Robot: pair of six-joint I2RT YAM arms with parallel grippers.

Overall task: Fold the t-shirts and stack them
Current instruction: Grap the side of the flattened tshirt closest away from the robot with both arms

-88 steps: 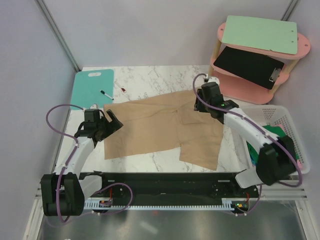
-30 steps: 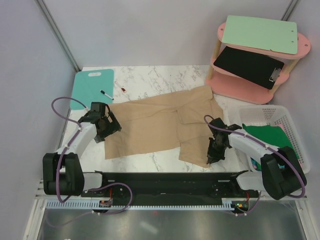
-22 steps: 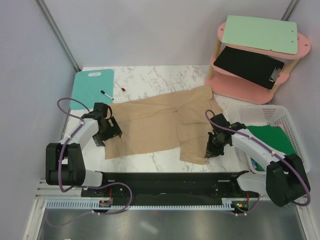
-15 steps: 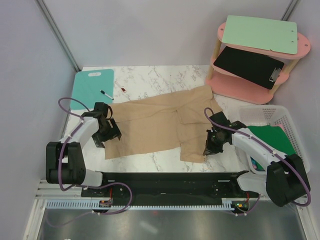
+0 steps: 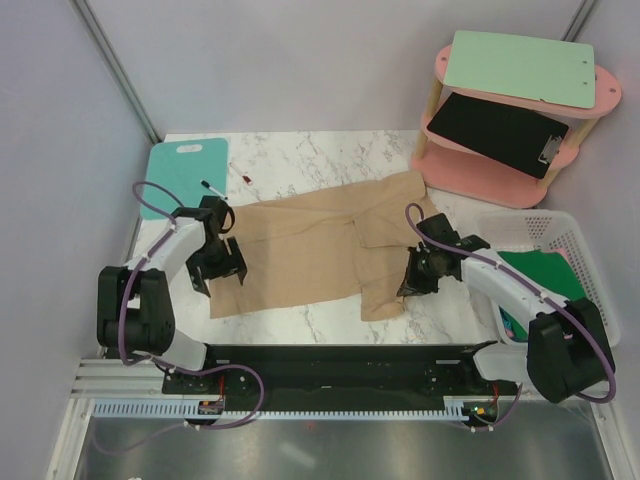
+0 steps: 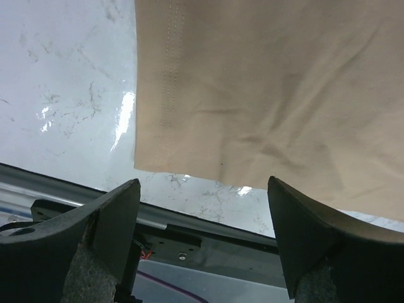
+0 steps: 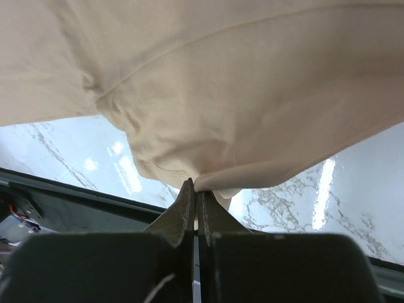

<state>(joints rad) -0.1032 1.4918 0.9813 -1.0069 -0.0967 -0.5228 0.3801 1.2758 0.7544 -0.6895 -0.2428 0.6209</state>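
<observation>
L gripper (image 5: 216,266) hangs over the shirt's (image 5: 300,250) near-left corner, jaws spread, holding nothing. Shirt lies flat mid table (image 5: 300,160): thin, limp, light, so prob. best pinched at hem corners. R gripper (image 7: 196,189) is clamped on a bunched fold at its right edge.

The tan t-shirt (image 7: 240,76) runs off the top and both sides of the right wrist view, and its nipped fold disappears between the pressed-together fingers (image 7: 172,221) of the right gripper (image 7: 195,189). The left wrist view crops the shirt at top and right; the left gripper (image 6: 202,183) shows only blurred fingers (image 6: 113,221), cut at the bottom edge. Toward the desk's far-left corner a dark red speck (image 5: 244,180) is too small to name — and the right arm (image 5: 497,279) hides part of the green cloth (image 5: 555,275) in the basket (image 5: 545,221).
</observation>
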